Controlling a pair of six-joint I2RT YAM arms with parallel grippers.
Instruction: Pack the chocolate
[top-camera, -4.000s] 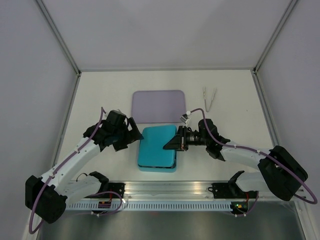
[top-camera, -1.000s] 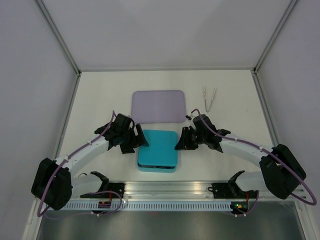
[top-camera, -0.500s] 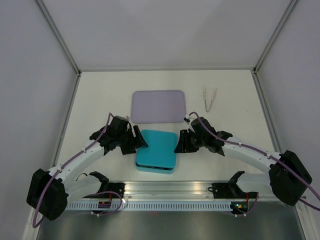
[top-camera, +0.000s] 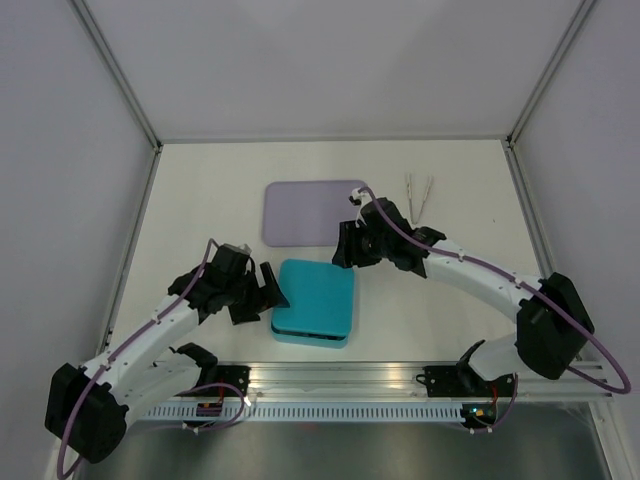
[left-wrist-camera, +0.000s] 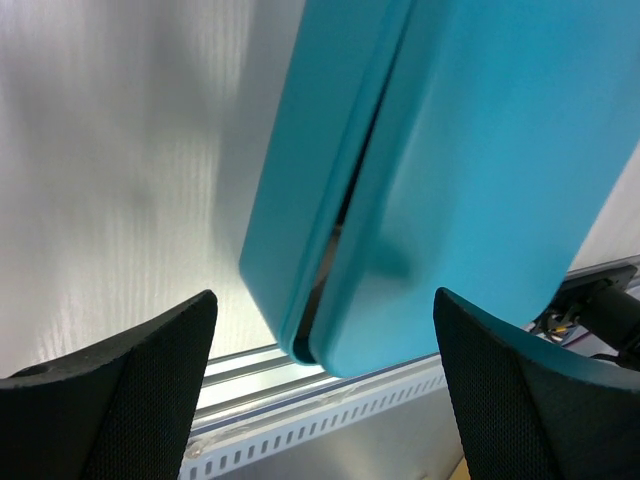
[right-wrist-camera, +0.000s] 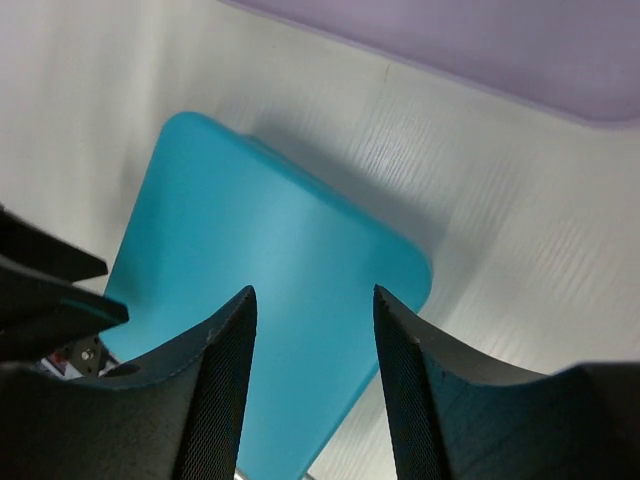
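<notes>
No chocolate shows; we judge it inside the rounded turquoise plastic box (top-camera: 314, 298), lower centre. Our left gripper (top-camera: 266, 288) and right gripper (top-camera: 346, 246) both gape empty. We'd press the lid (left-wrist-camera: 480, 170) evenly along its gapped seam.

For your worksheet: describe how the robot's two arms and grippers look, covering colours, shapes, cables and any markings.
The left arm and right arm have slim white links between bulky black joints. A purple cable loops along each arm. The left gripper and right gripper are black, each with two broad tapered fingers that have a fine mesh texture. No markings are legible.
</notes>
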